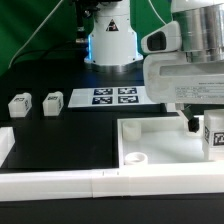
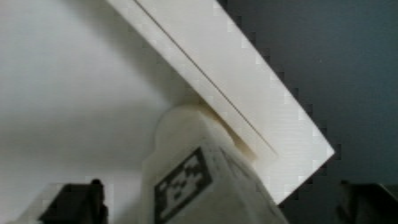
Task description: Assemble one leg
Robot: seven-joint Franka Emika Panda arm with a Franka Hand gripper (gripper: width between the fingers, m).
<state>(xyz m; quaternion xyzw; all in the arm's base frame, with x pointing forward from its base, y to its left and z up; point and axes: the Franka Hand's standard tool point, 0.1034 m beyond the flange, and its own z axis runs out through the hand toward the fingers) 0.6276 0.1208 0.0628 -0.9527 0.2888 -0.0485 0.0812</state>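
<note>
The end effector (image 1: 203, 128) holds a leg (image 1: 214, 135) between closed fingers, over the panel (image 1: 160, 150) near its far corner on the exterior view's right. A tilted leg could jam on the panel's rim or miss its socket. Open bench (image 1: 60, 130) lies leftward, past two spare legs (image 1: 34, 102).
</note>
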